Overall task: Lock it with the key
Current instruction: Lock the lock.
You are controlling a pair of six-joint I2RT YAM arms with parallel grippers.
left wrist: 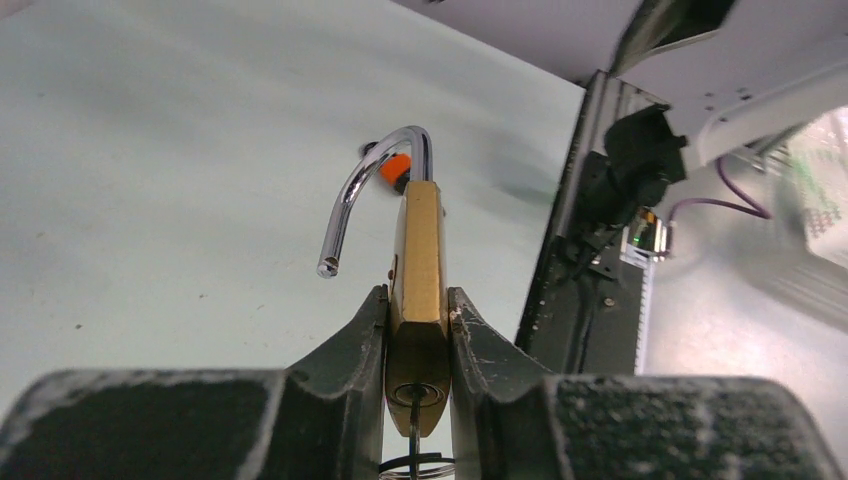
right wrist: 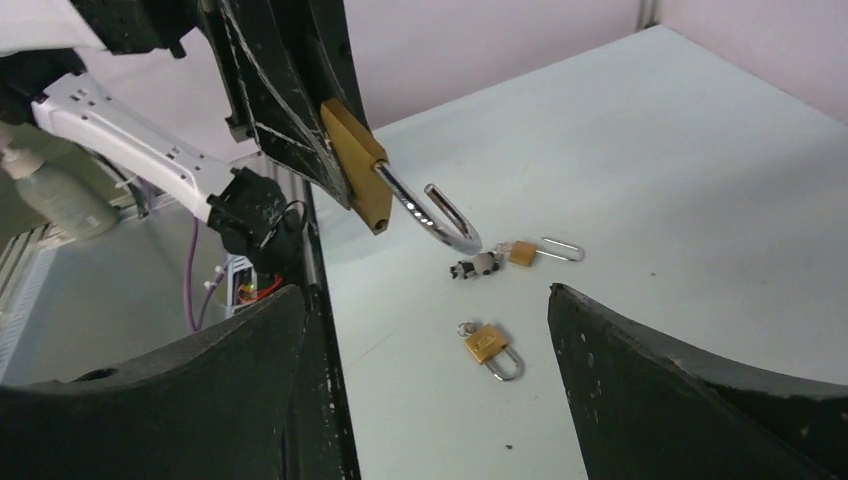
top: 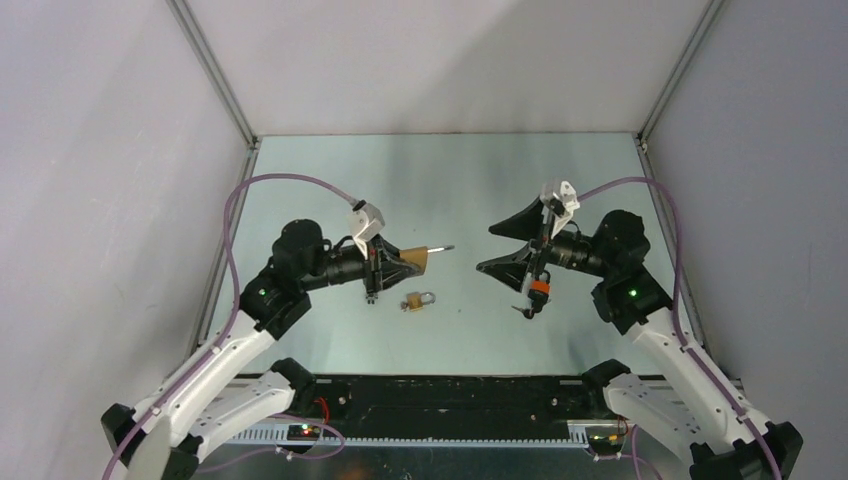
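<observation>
Currently | top: left gripper [top: 392,262] clenched on padlock [top: 415,260]; right gripper [top: 487,249] opposite, spread wide, empty | left wrist: flat brass faces pinched between fingers [left wrist: 345,360], key [left wrist: 412,425] seated in the keyhole beneath, shackle [left wrist: 365,195] open ahead | right wrist: padlock up-left of the jaws — likely dense, rigid, slick; press the shackle's free end.

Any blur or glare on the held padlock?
Left wrist: padlock sharp, bright glint on shackle, left tool's fingers blurred up close. Right wrist: padlock crisp, right tool's fingers dark silhouettes. Top external: even light, padlock tiny.
</observation>
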